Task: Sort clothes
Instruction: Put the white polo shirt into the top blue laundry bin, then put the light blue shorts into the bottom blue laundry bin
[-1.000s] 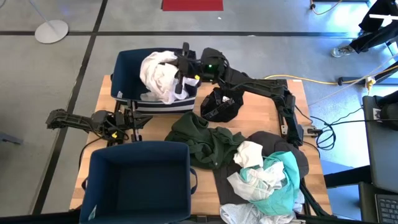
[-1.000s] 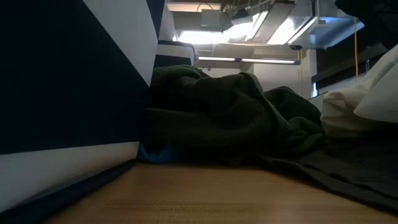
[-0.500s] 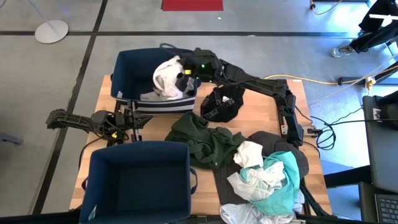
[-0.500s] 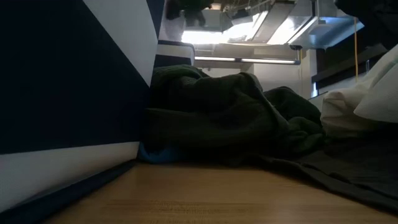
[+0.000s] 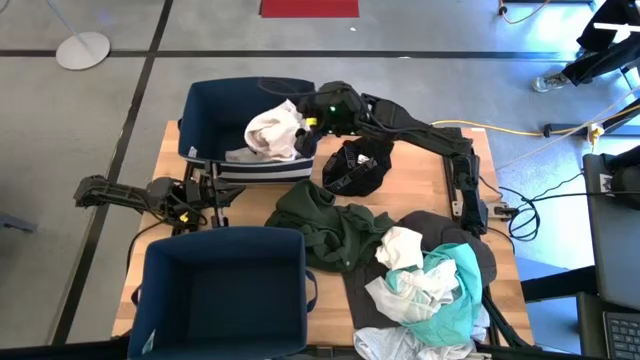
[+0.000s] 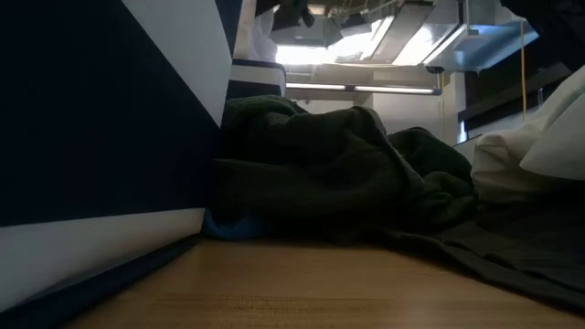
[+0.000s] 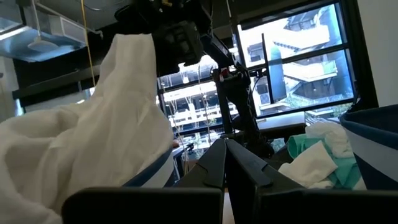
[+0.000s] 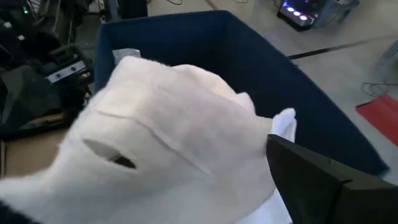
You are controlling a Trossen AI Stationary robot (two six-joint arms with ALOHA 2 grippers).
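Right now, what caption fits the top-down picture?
Right gripper lets a white garment drop into the far blue bin.

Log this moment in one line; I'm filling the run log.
right gripper: open, over far bin | white garment: in far bin | left gripper: shut, waiting

The right arm reaches from its base at the counter's right edge diagonally toward the far left, its long dark links stretched nearly straight and the wrist lit by a small green light. The right pincer (image 5: 312, 122) hangs at the end of that reach, pointed leftward and down; in the right wrist view only one dark finger (image 8: 317, 180) shows, and the fingers stand parted, gripping nothing. The left arm lies folded low along the counter's left side, its left pincer (image 5: 212, 192) pointing to the right, fingers (image 7: 217, 168) pressed together.
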